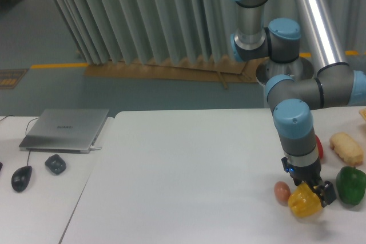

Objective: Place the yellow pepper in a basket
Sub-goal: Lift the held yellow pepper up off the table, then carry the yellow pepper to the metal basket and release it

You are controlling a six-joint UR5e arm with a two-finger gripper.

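Open white tabletop (183, 170) left of the yellow pepper (304, 203), egg (281, 192) touching its left side, green pepper (350, 184) near on right, bread (346, 147) behind.

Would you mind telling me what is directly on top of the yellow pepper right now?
The gripper sits over the top of the yellow pepper, its dark fingers reaching down around the upper part. The pepper's stem is covered, and whether the fingers press on it cannot be seen.

yellow pepper (303, 204), green pepper (350, 184), white table (183, 175)
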